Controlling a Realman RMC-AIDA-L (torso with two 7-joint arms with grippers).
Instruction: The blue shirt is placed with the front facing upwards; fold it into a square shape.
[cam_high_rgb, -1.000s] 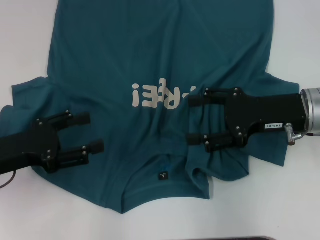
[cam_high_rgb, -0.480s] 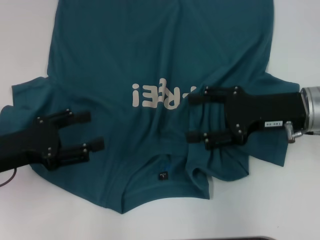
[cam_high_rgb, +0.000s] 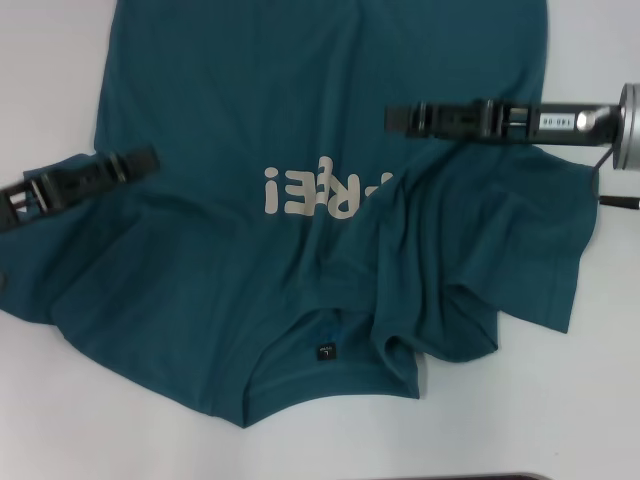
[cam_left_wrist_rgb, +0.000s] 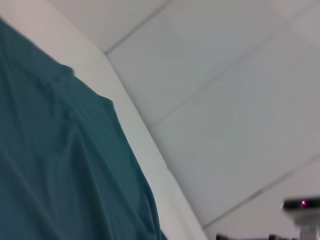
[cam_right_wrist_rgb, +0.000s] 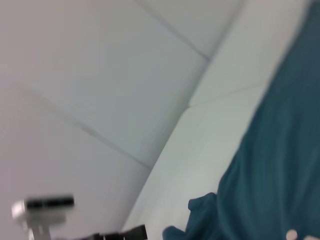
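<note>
Because the blue shirt (cam_high_rgb: 300, 150) is soft cotton with no stiffness of its own, I expect it to drape, drag and bunch wherever I lift it, and it should weigh next to nothing. It lies spread over the white table (cam_high_rgb: 40, 90) with its cream lettering (cam_high_rgb: 325, 192) facing up and the collar label (cam_high_rgb: 324, 351) toward me, while the hem runs out of the head view on the far side.

My left gripper (cam_high_rgb: 135, 163) hovers over the left sleeve and my right gripper (cam_high_rgb: 400, 118) over the shirt's body near the right armpit, both turned edge-on to the head camera. I cannot tell from that angle whether either one is released or clenched, and neither wrist view shows its own fingers.

The right sleeve (cam_high_rgb: 520, 255) is rumpled into deep folds near the collar, so I judge that side needs smoothing before a fold will lie square. Good places to pinch are the shoulder seams and sleeve edges, taking both layers together, since a single layer would slide off the one beneath.

Nothing else rests on the table near the cloth. Only a dark strip (cam_high_rgb: 440, 476) at the near edge shows, well clear of the shirt.
</note>
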